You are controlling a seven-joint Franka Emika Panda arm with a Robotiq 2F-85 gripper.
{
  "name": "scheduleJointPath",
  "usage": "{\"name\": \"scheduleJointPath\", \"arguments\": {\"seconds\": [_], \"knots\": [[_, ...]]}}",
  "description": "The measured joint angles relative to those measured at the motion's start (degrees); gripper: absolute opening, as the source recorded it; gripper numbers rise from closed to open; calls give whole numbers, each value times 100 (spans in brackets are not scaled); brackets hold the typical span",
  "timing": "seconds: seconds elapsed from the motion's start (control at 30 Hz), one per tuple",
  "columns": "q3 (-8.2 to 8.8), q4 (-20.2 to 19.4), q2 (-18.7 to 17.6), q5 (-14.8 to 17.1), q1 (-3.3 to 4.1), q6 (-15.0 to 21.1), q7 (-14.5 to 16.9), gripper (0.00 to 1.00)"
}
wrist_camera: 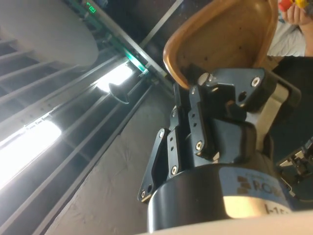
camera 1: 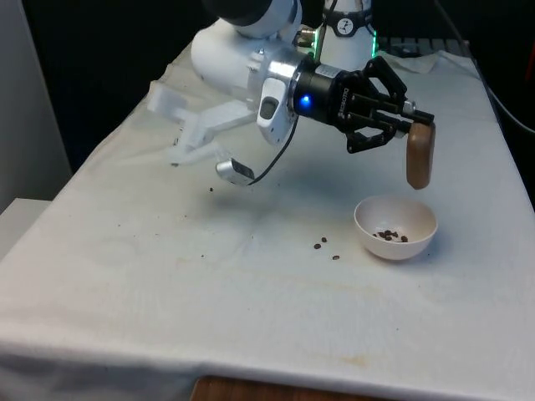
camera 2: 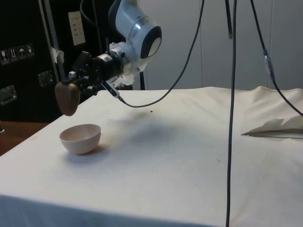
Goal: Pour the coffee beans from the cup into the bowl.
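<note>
The cup (camera 1: 420,155), a brown wooden one, hangs in the air just above the white bowl (camera 1: 395,227), clamped at its rim by the gripper (camera 1: 399,122), whose fingers are closed on the cup wall. You can see it is held on its side, mouth turned back toward the gripper. I judge that is the pouring pose itself: the wrist is rolled over so the contents drop out under their own weight, and the cup is kept close over the bowl so little can bounce away. In the front view a small heap of coffee beans (camera 1: 389,236) lies in the bottom of the bowl, and a few stray beans (camera 1: 326,246) sit on the white cloth (camera 1: 167,276) just beside it, toward the front view's left, so some of the pour has missed. The side view gives you what the front cannot: the cup (camera 2: 67,98) sits above the rim of the bowl (camera 2: 80,138) on the left in that view, with clear air between them, but the bowl's wall hides the beans inside. The wrist view looks into the hollow of the cup (wrist_camera: 222,39) past the gripper (wrist_camera: 215,90), and what shows of its inside looks bare, so I would judge the pour close to finished, though you cannot see its whole interior.
</note>
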State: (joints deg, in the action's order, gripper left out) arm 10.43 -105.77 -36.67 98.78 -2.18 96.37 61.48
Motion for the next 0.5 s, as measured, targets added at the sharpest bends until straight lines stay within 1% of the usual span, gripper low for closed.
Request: {"name": "scheduleJointPath", "arguments": {"seconds": [0.17,0.5], "knots": [[0,6,63,-57,23,92,-34,3],[0,0,166,-160,46,218,-69,3]]}}
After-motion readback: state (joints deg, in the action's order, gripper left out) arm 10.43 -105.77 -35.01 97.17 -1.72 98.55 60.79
